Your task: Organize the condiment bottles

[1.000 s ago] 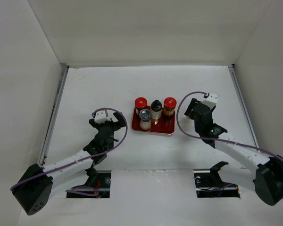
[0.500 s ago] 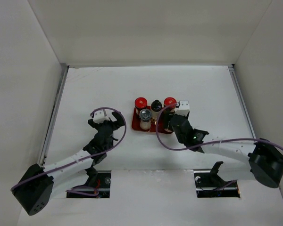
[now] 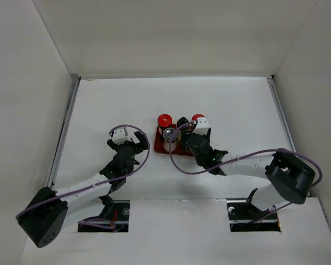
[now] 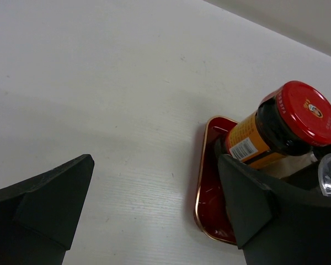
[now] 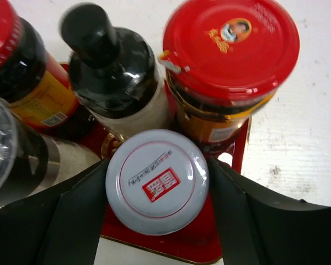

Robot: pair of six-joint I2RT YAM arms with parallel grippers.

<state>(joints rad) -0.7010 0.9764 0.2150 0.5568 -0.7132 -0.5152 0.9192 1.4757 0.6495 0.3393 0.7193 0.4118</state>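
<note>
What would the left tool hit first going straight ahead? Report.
The way looks free: bare table ahead of the left tool. The red tray and red-capped bottle sit off to its right; that finger might clip the tray, depth unclear.

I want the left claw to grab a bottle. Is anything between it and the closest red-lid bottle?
Nothing visible stands in the way. Only bare table and the low rim of the red tray lie between the open left gripper and the red-capped bottle, which stands upright on that tray.
</note>
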